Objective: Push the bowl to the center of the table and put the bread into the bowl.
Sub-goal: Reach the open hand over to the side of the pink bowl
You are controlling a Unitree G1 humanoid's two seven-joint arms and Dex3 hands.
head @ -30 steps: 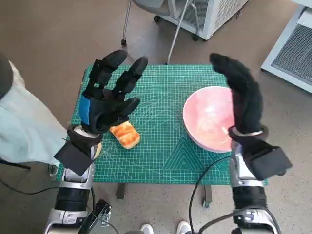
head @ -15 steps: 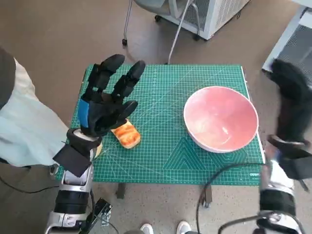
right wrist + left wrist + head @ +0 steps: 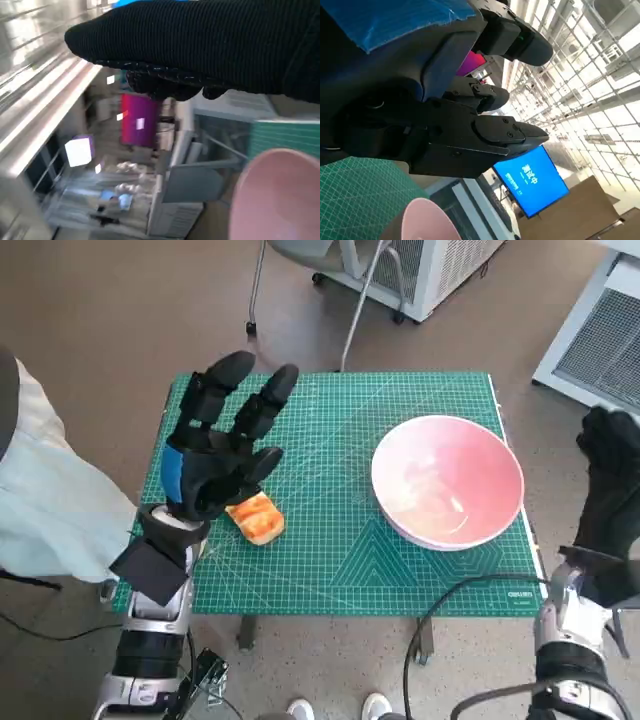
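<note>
since the right hand [image 3: 610,505] withdrew off-table: bowl [image 3: 447,481] uncovered, both hands empty, fingers spread

- A brown floor [image 3: 120,320] lay all around the small table [image 3: 330,580], which was covered by a green gridded cutting mat [image 3: 340,430].
- Beyond the table's far edge stood a chair's metal legs [image 3: 355,310] on castors.
- A white cabinet with a grille front [image 3: 440,265] stood behind those legs.
- Another white unit with a vented panel [image 3: 600,350] stood off the table's far right corner.
- A black cable [image 3: 450,595] curved over the table's near edge.
- The left wrist view showed a gridded ceiling of bright lights [image 3: 580,65] and a blue lit screen [image 3: 532,182].
</note>
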